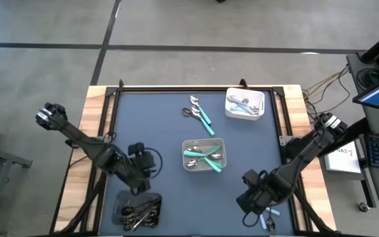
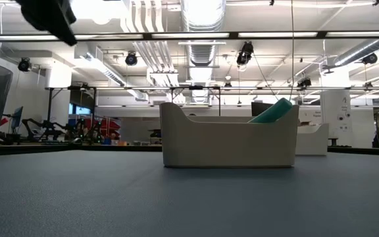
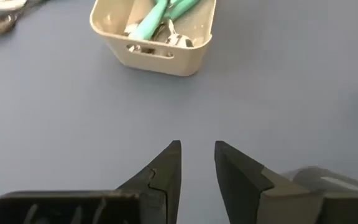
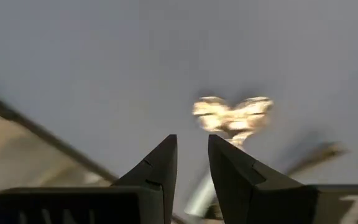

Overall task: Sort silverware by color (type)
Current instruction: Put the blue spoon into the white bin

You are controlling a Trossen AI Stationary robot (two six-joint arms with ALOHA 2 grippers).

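Right pincer (image 4: 191, 152), nearly closed and empty, hovers over pale-blue-handled metal spoons (image 1: 268, 217) at the dark tabletop's (image 1: 150, 125) near-right corner; stiff, light, slippery — likely best gripped mid-handle.

Ceiling strip lights (image 2: 196, 34) lit my counter (image 1: 163, 131) evenly; my right wrist view was motion-blurred, with glare on metal.
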